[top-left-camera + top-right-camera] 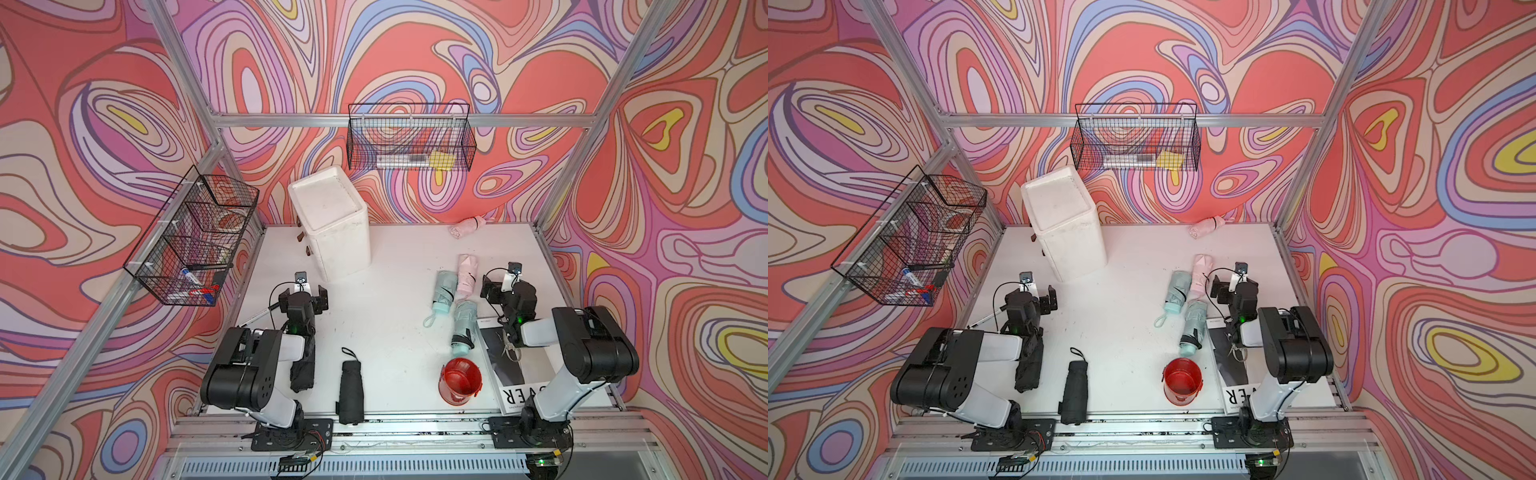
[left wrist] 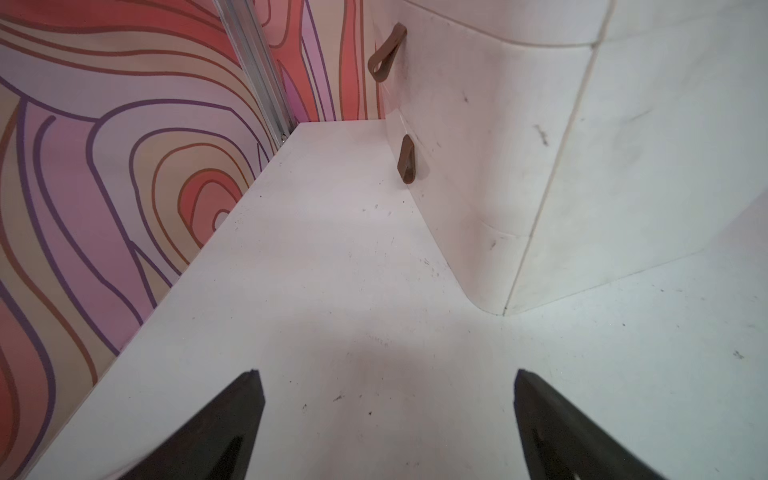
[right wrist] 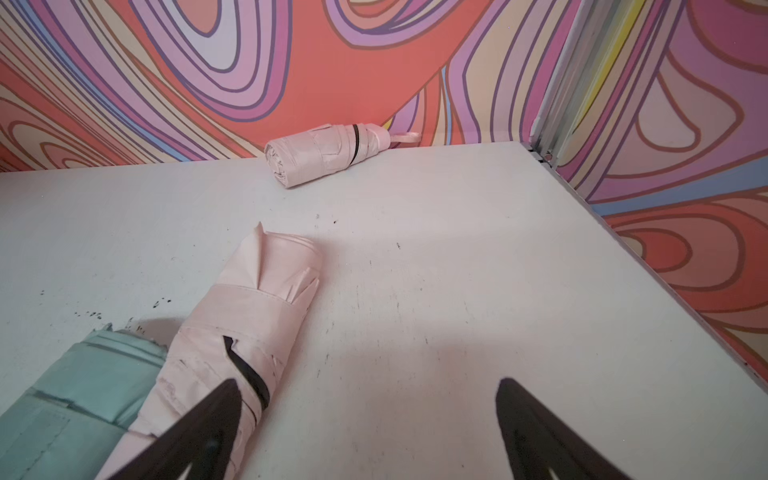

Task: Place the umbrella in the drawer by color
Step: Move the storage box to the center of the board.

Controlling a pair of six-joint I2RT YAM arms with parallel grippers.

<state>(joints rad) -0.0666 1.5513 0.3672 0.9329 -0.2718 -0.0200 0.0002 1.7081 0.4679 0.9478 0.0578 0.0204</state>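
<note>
While both arms sit folded at the elbow with their wrists pushed out over the white table (image 1: 395,257), neither one is holding anything. The left gripper (image 1: 304,296) is spread wide over bare tabletop, aimed at the front of the white drawer unit (image 1: 332,224), whose three brown loop handles (image 2: 406,160) sit on fronts that look closed. The right gripper (image 3: 370,382) is spread wide too, with nothing between the fingers. It's just beside a pink umbrella (image 3: 249,324) that lies against a mint umbrella (image 3: 83,395); can't tell if a finger touches the pink one. A second mint umbrella (image 1: 463,324) lies just in front of those, and a second pink umbrella (image 1: 467,226) is way back against the wall. One black umbrella (image 1: 351,390) lies near the front edge between the arms, and a second black umbrella (image 1: 301,374) is partly under the left arm. Containers: a red bucket (image 1: 455,397) by a magazine (image 1: 511,374), a wire basket (image 1: 365,141) on the back wall with something yellow in it, and a side basket (image 1: 174,232) holding markers.
</note>
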